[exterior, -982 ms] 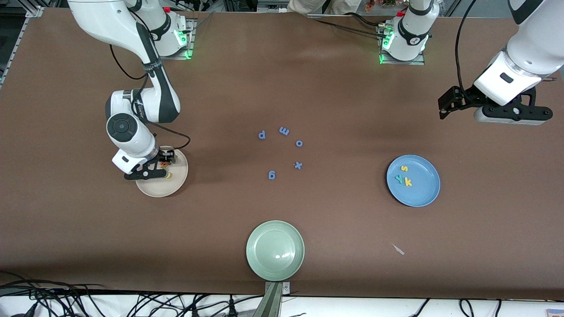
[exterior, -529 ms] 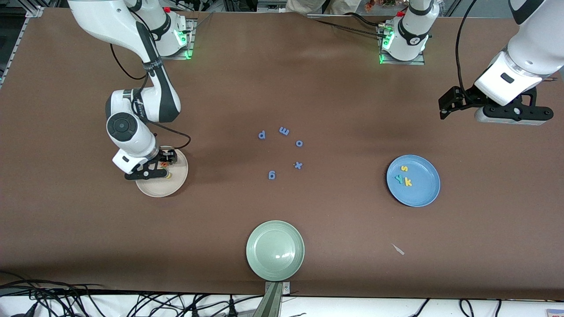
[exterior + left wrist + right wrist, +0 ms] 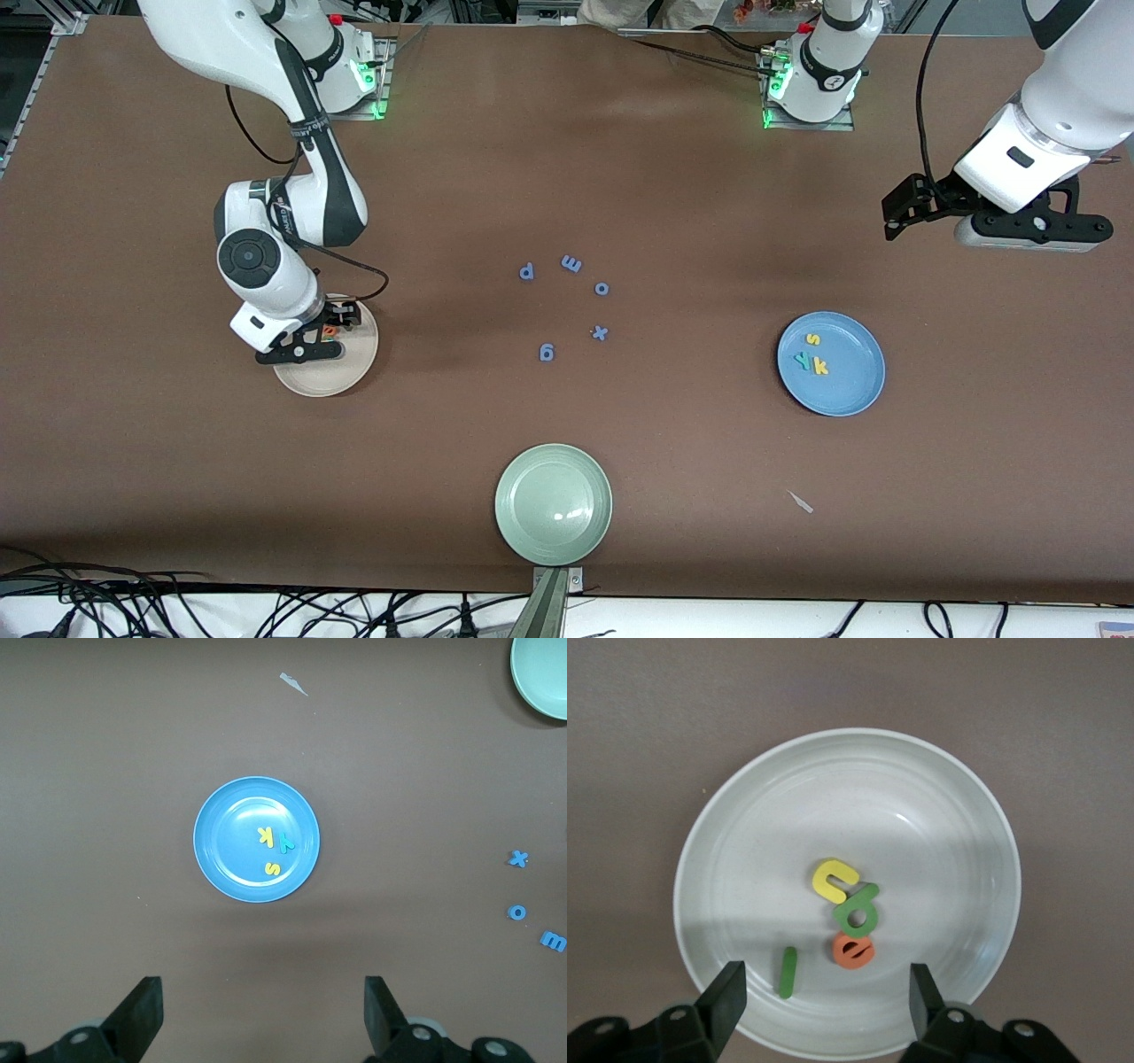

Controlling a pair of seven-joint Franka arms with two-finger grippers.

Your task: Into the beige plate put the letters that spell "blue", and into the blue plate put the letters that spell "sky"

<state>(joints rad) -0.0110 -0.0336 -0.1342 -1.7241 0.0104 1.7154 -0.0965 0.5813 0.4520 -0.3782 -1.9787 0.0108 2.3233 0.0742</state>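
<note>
The beige plate (image 3: 330,376) lies toward the right arm's end of the table. In the right wrist view the beige plate (image 3: 930,824) holds the yellow "u" (image 3: 834,880), olive-green "b" (image 3: 858,911), orange "e" (image 3: 853,950) and dark green "l" (image 3: 787,972). My right gripper (image 3: 827,992) hangs open just over the plate, with nothing between its fingers. The blue plate (image 3: 852,397) holds the yellow "s" (image 3: 813,338), teal "y" (image 3: 803,359) and yellow "k" (image 3: 821,366). My left gripper (image 3: 897,217) waits open, high over the table at the left arm's end.
Several all-blue letters lie mid-table: "p" (image 3: 526,271), "m" (image 3: 571,263), "o" (image 3: 601,288), "x" (image 3: 600,332), "g" (image 3: 546,353). A pale green plate (image 3: 553,503) sits nearest the front camera. A small white scrap (image 3: 802,502) lies between the green and blue plates.
My right arm has shifted very slightly over the beige plate, its gripper still open. The left arm and all letters have stayed put.
</note>
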